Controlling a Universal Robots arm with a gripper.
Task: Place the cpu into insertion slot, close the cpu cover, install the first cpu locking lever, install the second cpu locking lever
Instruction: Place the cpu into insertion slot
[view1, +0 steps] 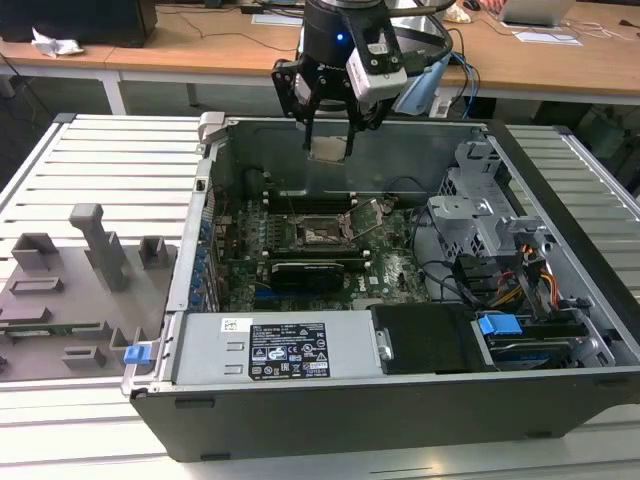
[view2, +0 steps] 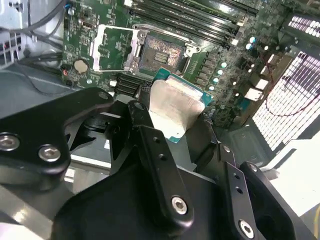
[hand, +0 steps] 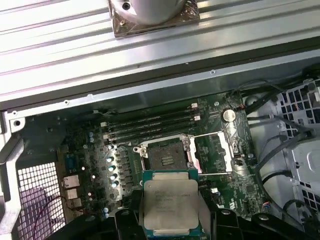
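Note:
My gripper (view1: 331, 148) hangs high over the back of the open computer case, shut on the cpu (view1: 330, 149). The cpu (hand: 169, 201) is a flat square chip with a dull silver top and a green edge, held between the black fingers (view2: 142, 117) in both wrist views. Below it, on the green board, lies the insertion slot (hand: 165, 155), a dark square socket with a grey rim, its centre bare. The cpu cover (hand: 212, 153) is swung open, lying flat beside the slot. In the exterior view the insertion slot (view1: 322, 234) sits well below the gripper.
The case walls (view1: 205, 230) ring the board. Long black memory slots (hand: 150, 122) run beside the socket. A grey drive cage (view1: 480, 215) and cables stand at the exterior view's right. A power supply (view1: 275, 348) lies at the front. Grey fixtures (view1: 90, 250) sit outside at the left.

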